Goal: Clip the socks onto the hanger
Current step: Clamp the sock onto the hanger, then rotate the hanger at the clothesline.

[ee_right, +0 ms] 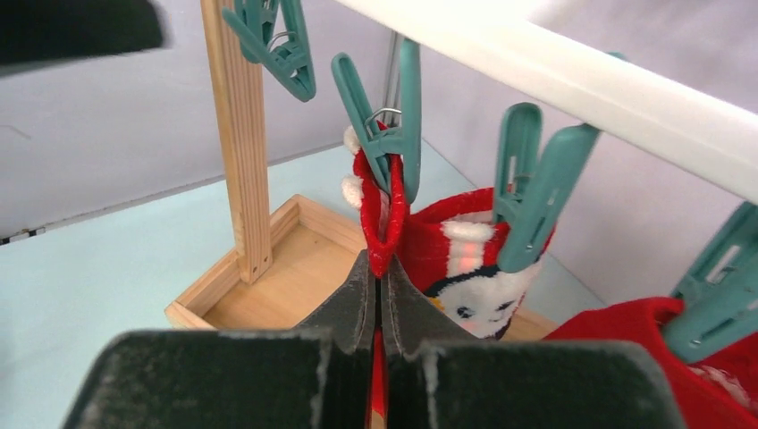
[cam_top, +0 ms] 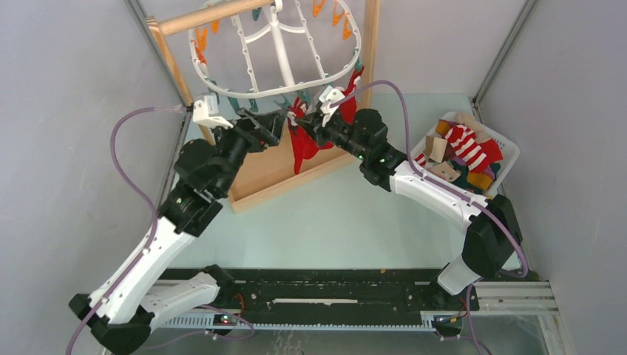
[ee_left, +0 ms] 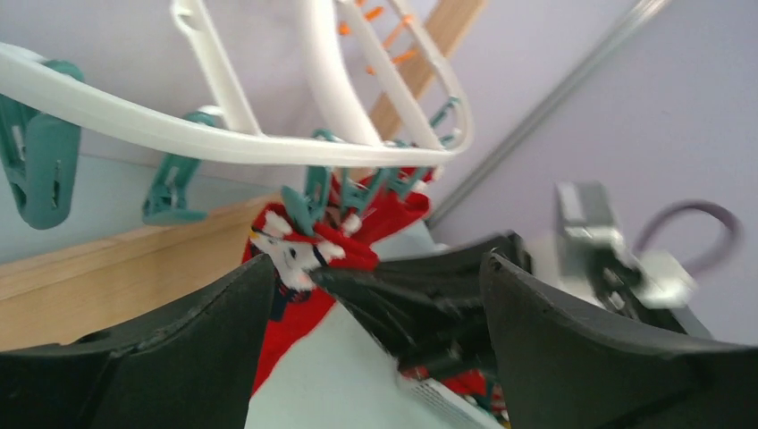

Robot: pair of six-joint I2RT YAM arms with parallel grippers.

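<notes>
left fingers (ee_left: 179,357) spread | right fingers (ee_right: 350,308) pinching red sock (ee_right: 381,228) clipped in teal clothespin (ee_right: 396,116)

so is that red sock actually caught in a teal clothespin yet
Yes, in the right wrist view a teal clothespin clamps the top edge of the red sock, just above the right gripper pinching it.

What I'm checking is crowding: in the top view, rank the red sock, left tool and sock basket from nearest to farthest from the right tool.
1. Red sock: pinched in the right tool, centre.
2. Left tool: just to its left, apart.
3. Sock basket: far right.
</notes>
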